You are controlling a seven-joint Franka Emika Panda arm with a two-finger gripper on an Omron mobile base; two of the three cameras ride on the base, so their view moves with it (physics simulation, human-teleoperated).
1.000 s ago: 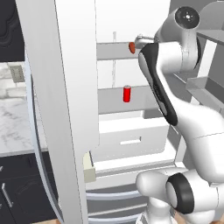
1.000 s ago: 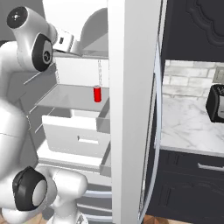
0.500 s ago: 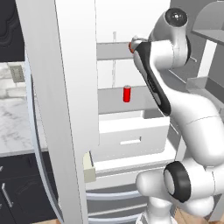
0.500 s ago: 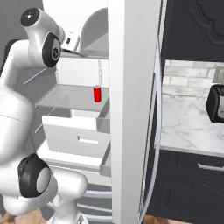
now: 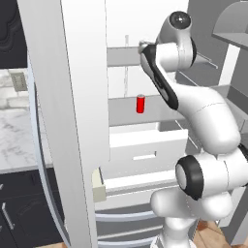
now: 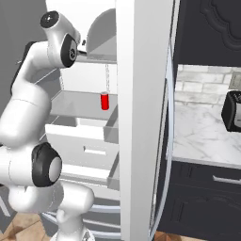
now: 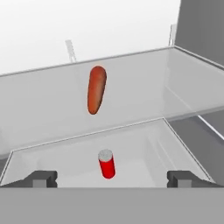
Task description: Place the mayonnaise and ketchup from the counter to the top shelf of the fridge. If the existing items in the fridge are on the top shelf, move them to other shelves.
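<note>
So the fridge (image 5: 72,121) is open w/ its thick white door edge right up front in both base views, and the arm is reaching in at top shelf (image 7: 144,87) height. Gripper (image 7: 112,178) has its fingers spread wide, nothing between them, just the two dark tips at the bottom corners of the hand view, well apart. Looking down from the hand cam: the orange-red oval item (image 7: 96,89) is lying on the top shelf, long axis pointing away from the cam, roughly mid-shelf and a bit left of center, not touching the fingers. Below that, on the lower shelf (image 7: 144,153), the red can (image 7: 106,164) stands upright w/ its silver top showing, about centered btw the fingertips in the view but a level down. Same can (image 5: 140,103) shows in the left base view on the grey board just above the white drawers (image 5: 145,147), and in the right base view (image 6: 104,100) too. Counter (image 6: 202,134) is off to the right of the fridge in the right base view, marbled top w/ dark cabinet fronts below, and a dark toaster-looking thing (image 6: 233,110) sitting on it at the frame edge. Can't make out the mayo or ketchup from these angles.
</note>
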